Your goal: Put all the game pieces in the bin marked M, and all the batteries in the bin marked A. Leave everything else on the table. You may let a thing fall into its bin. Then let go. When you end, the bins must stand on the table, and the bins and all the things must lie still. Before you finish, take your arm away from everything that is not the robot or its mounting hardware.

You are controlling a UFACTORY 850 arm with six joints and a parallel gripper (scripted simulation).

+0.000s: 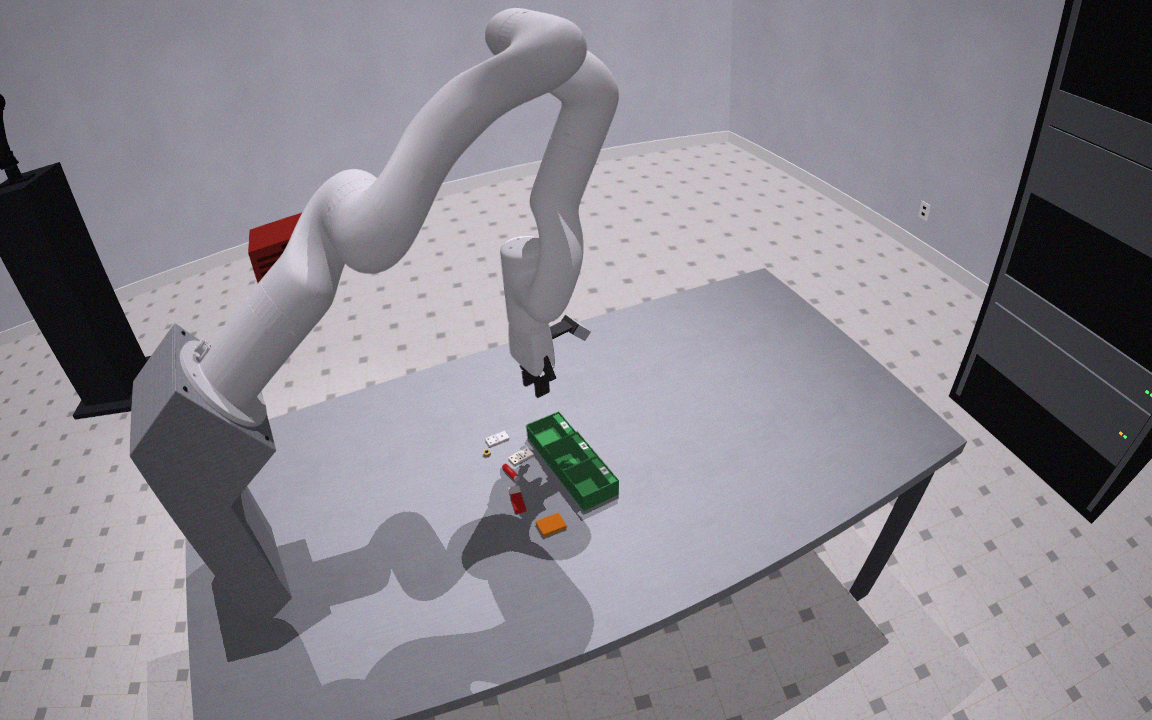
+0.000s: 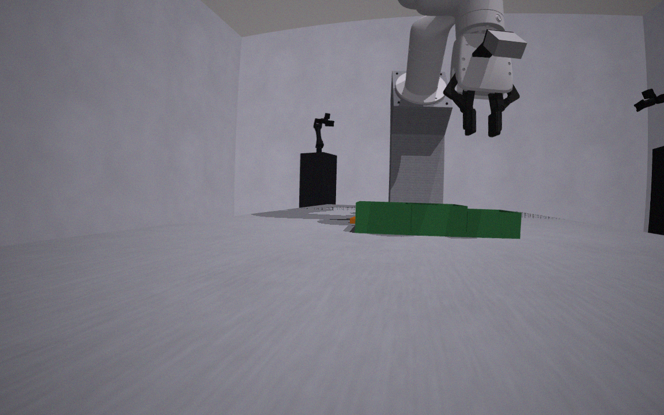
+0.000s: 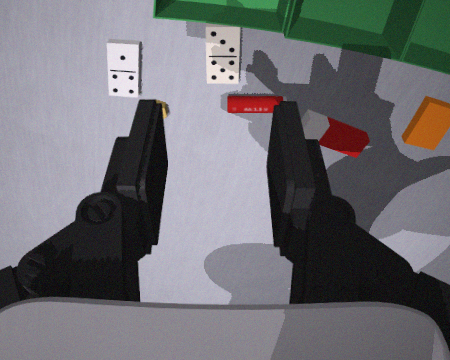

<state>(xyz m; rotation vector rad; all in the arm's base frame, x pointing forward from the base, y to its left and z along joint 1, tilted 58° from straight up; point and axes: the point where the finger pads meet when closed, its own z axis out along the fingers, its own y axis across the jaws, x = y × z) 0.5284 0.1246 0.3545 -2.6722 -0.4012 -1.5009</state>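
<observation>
My gripper [image 1: 540,385] hangs high above the table, beside the far end of the green bin row [image 1: 571,459]. Its fingers are partly open with nothing between them; the exterior view also shows the gripper [image 2: 480,128] empty above the bins [image 2: 437,220]. Two white dominoes [image 3: 124,68] [image 3: 223,55] lie on the table beside the bins. A red cylindrical battery [image 3: 255,103] lies below them. A red and grey block-shaped battery [image 3: 339,135] lies to its right.
An orange block [image 3: 429,123] lies on the table right of the red pieces. A small yellow ring [image 3: 164,106] is mostly hidden behind my left finger; it also shows in the top view [image 1: 483,454]. The arm's base stands at the table's left end.
</observation>
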